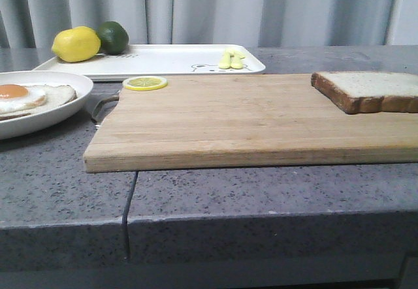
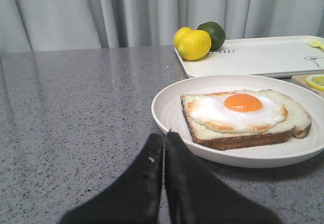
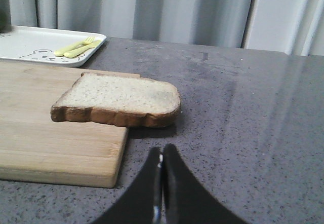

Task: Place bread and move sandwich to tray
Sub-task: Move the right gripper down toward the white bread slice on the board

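Note:
The bread [image 1: 367, 90] lies on the right end of the wooden cutting board [image 1: 248, 122], overhanging its edge; it also shows in the right wrist view [image 3: 119, 100]. My right gripper [image 3: 162, 155] is shut and empty, low over the counter just short of the bread. A white plate [image 1: 39, 116] at the left holds a fried egg [image 2: 238, 110] on a paler slice, open-faced, with no slice on top. My left gripper [image 2: 164, 143] is shut and empty beside the plate's rim [image 2: 167, 112]. The white tray [image 1: 163, 60] with the bear drawing lies behind the board. Neither gripper shows in the front view.
A lemon [image 1: 76, 44] and a lime [image 1: 113, 36] sit on the tray's left end, yellow cutlery [image 1: 232, 60] on its right. A lemon slice [image 1: 145, 83] lies on the board's back left corner. A grey curtain hangs behind the counter.

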Controlling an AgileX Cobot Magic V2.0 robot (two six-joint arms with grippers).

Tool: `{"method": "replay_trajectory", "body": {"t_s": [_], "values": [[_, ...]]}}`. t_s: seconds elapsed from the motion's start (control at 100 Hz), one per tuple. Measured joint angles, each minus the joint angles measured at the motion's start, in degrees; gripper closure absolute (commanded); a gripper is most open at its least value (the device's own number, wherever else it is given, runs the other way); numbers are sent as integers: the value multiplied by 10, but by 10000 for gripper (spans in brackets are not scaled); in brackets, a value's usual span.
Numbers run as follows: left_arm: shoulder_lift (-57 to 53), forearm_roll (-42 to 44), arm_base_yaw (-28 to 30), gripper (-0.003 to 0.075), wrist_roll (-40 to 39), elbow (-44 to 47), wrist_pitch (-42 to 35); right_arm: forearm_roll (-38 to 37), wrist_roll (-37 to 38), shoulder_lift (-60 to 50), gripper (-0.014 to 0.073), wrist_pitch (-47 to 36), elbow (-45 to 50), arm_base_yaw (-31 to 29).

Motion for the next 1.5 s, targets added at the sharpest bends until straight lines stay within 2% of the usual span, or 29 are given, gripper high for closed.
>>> {"method": "replay_trajectory", "body": {"t_s": [0.35, 0.52, 0.76, 1.08, 1.28, 1.5], "values": [[0, -35, 0, 740, 0, 0, -13, 5, 0, 0, 664, -29, 0, 0], [0, -56, 0, 740, 0, -7, -18, 24, 0, 0, 664, -2, -8, 0], [14, -70, 0, 740, 0, -101, 58, 26, 0, 7, 662, 120, -105, 0], [168, -119, 0, 740, 0, -287, 201, 32, 0, 135, 662, 245, -251, 0], [267, -133, 0, 739, 0, -372, 278, 42, 0, 227, 662, 278, -340, 0], [314, -143, 0, 739, 0, -379, 297, 48, 0, 272, 661, 282, -364, 0]]}}
